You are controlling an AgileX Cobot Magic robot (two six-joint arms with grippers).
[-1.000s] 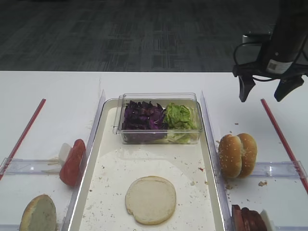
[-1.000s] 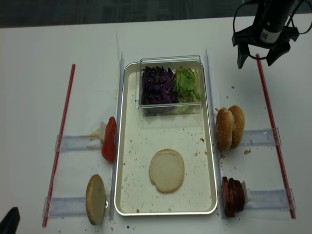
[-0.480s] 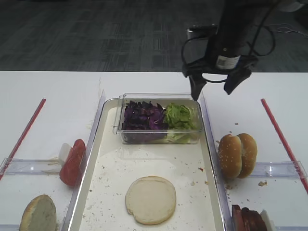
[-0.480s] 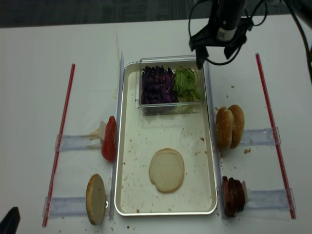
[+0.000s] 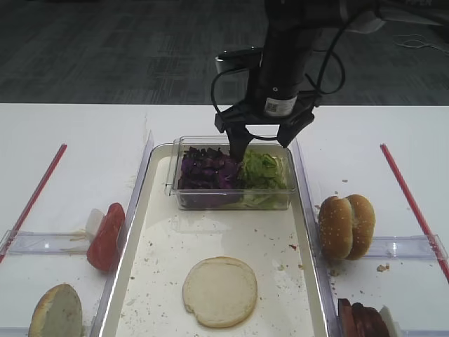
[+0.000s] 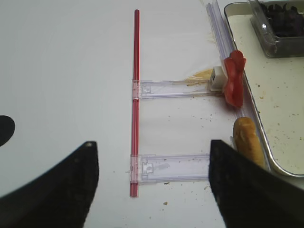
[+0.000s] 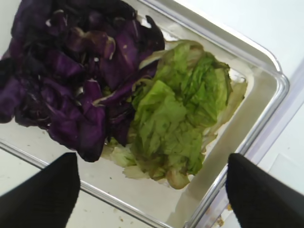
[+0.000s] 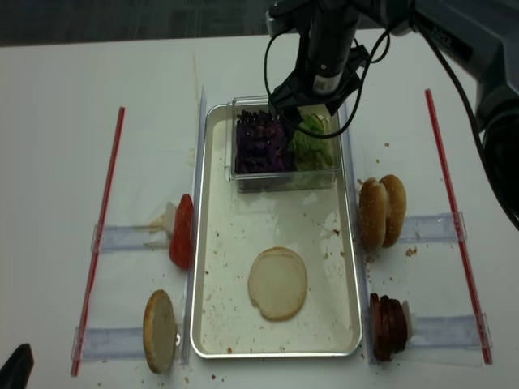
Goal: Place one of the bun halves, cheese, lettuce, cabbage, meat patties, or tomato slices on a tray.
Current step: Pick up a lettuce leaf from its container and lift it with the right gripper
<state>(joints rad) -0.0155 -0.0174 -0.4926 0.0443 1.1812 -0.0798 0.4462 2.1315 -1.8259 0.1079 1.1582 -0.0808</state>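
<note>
On the table: everything sat on a white surface.
Tray (image 5: 137,261): long and crumb-speckled, in the middle, holding a cut-face bun half (image 5: 219,291) near its front.
Clear box (image 5: 284,199): at the tray's far end, with cabbage (image 5: 205,169) on the left and lettuce (image 5: 264,170) on the right.
Right gripper (image 5: 262,148): directly over the box, fingers spread wide, holding nothing.
Left gripper (image 6: 152,183): hovered off to the left, fingers apart, empty.
Tomato slices (image 5: 106,236): just left of the tray.
</note>
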